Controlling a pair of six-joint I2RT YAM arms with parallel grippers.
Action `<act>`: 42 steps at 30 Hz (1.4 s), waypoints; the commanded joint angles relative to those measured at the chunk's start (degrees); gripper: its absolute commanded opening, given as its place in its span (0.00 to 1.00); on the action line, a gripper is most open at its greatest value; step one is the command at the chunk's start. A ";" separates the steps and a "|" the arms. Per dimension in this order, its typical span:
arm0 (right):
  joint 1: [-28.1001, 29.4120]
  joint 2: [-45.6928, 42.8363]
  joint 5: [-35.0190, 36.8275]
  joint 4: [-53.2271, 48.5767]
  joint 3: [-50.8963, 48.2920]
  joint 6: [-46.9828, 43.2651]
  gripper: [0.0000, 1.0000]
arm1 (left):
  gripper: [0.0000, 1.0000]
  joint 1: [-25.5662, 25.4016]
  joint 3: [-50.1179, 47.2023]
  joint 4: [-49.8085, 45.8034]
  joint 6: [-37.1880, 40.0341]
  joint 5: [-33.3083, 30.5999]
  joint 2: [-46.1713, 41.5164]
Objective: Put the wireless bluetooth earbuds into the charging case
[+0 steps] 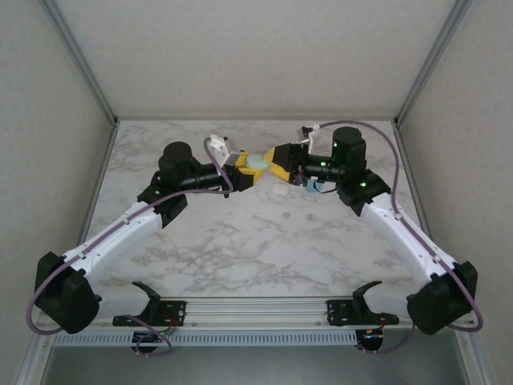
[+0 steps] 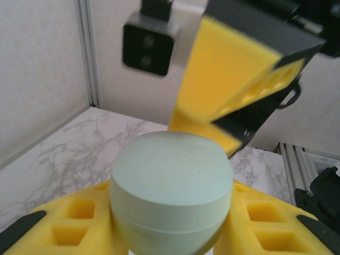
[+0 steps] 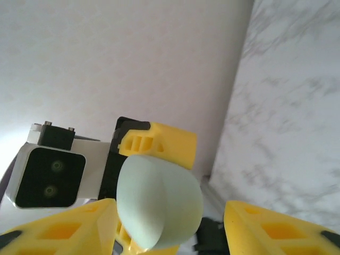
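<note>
I'm gripping the mint-green rounded plastic charging case (image 2: 171, 186) in my left gripper (image 1: 244, 172), far centre; my right gripper (image 1: 275, 163) is hanging released around it. The tiny pale earbuds (image 1: 287, 215) are lying nearer: probably light, slippery, needing fingertip side pinches.

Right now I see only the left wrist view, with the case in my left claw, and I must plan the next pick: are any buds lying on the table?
Observer: Yes. The top view shows a mint bud and a paler bud on the table, nearer the bases than the case.
Operator: Is the right claw gripping the case too?
Observer: No. In the right wrist view, the right claw stands open, with a gap beside the case.
Operator: Anything else down there?
Observer: A white thing lies on the table just below the claws.
</note>
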 commanded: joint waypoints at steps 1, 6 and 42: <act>0.24 -5.19 10.89 -16.09 2.38 -21.27 0.61 | 0.28 -0.45 0.72 1.77 -1.31 2.31 -1.07; 0.82 -6.44 10.50 -17.83 1.94 -32.79 0.67 | 0.28 -1.08 0.72 1.89 -2.01 3.01 -1.01; 4.56 -3.62 19.05 -15.55 7.21 -27.30 0.68 | 0.28 -2.78 2.05 -2.55 1.10 5.93 -1.37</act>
